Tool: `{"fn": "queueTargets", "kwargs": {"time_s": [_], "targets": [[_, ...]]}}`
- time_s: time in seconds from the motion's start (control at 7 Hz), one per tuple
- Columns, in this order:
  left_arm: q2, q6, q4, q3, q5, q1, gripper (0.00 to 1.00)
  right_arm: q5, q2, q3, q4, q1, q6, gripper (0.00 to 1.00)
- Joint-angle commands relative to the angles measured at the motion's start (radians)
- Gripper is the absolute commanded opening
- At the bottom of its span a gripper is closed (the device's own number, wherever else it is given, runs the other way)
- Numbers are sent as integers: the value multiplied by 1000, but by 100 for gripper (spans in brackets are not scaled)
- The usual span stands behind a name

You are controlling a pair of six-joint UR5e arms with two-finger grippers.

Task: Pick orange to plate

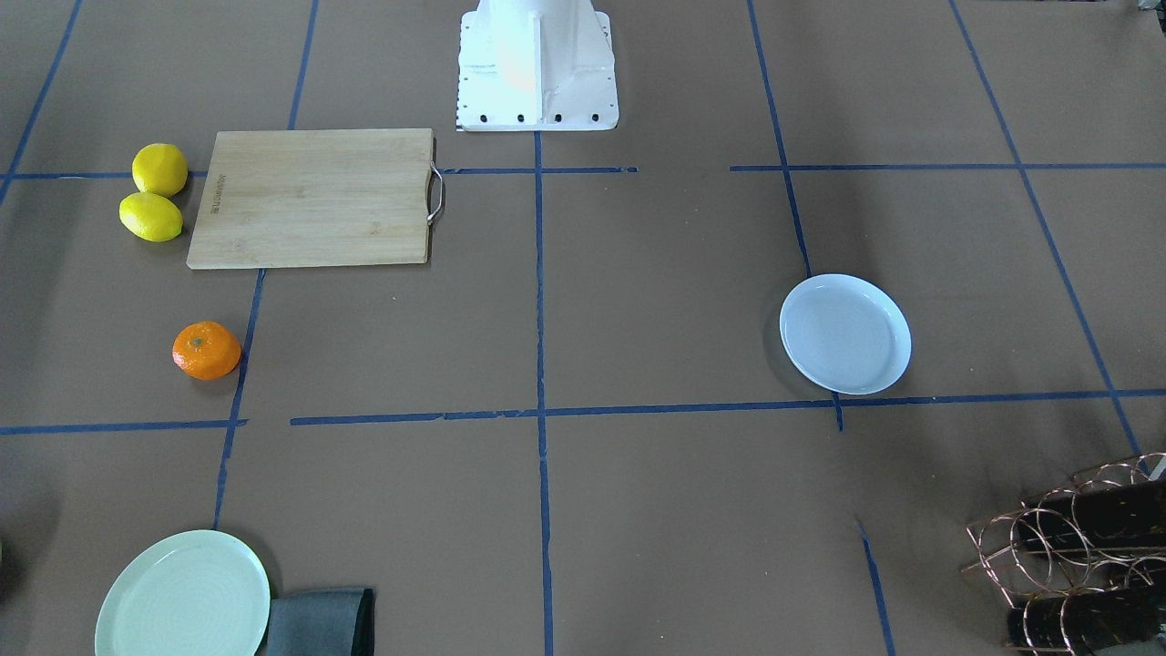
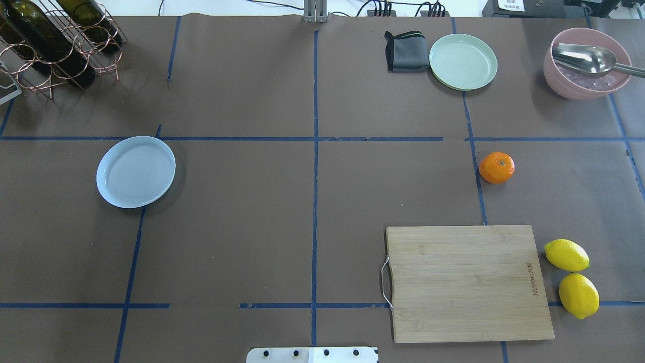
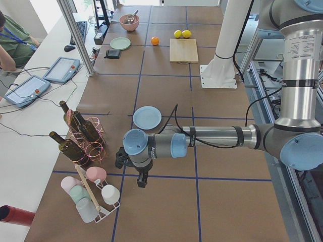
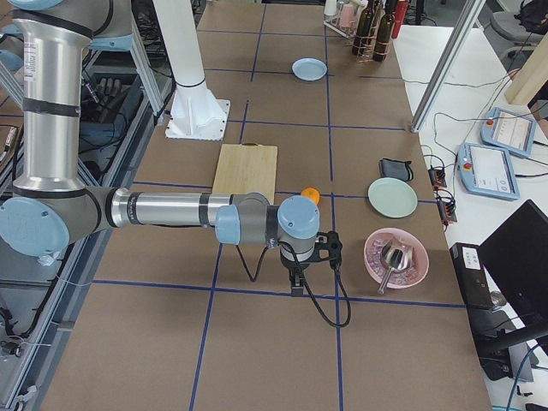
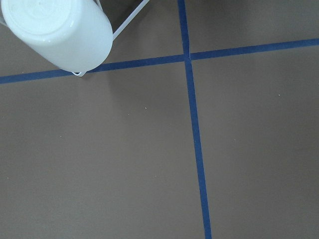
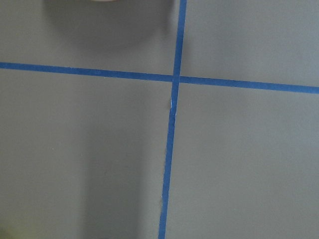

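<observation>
Right gripper (image 4: 296,288) points down over bare brown table just beside a pink bowl (image 4: 396,257) holding a metal spoon. It shows only from the side, so I can't tell its opening. Same for the left gripper (image 3: 141,182), at the far end by the copper wire bottle rack (image 3: 83,132).

The small, round, bright orange (image 2: 497,167) sits free on the robot's right half, beyond the rectangular bamboo cutting board (image 2: 468,282). The round white bluish-tinted plate (image 2: 136,171) is empty on the left half, well apart.

Step looks like pre-reach, no pick begun. Likely next: right arm centres over the orange, jaws wide, descends, then a long cross-table carry.
</observation>
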Motion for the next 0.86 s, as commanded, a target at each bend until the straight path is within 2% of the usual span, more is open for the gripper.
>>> {"fn": "queueTargets", "kwargs": {"time_s": [0.0,0.29,0.43,0.57,0.71], "targets": [[-17,1,0,-1,2,-2,100,1,6,2,0,0,2,100],[-50,9,-15,-4,2,-2,100,4,10,8,0,0,8,100],[-54,-2,-64,-10,0,-2,100,7,10,32,0,0,9,100],[-101,-1,-131,-5,3,3,100,9,10,46,0,0,21,100],[-104,-1,-141,-13,-5,6,100,10,10,46,0,-1,26,100]]}}
